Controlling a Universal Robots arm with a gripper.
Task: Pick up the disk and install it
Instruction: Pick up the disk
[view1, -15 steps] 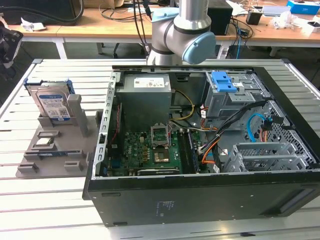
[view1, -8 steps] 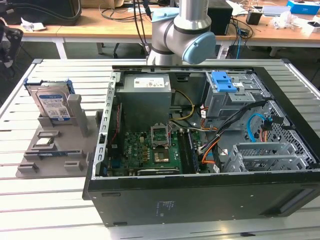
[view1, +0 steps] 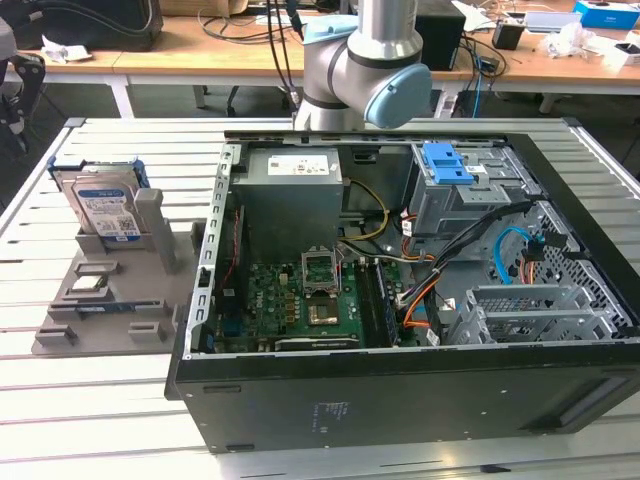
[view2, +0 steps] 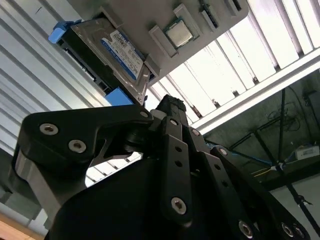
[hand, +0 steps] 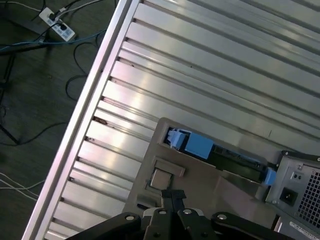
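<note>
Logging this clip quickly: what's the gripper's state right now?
Gripper: closed, holding nothing; the disk is not in it.

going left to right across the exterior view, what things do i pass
disk → power supply → blue latch

The computer case (view1: 400, 395) sits on the table (view1: 90, 420). At the exterior view's left of the case lies a holder (view1: 115, 322), and the disk (view1: 105, 210) stands on it. The arm (view1: 365, 65) is behind the case.
</note>
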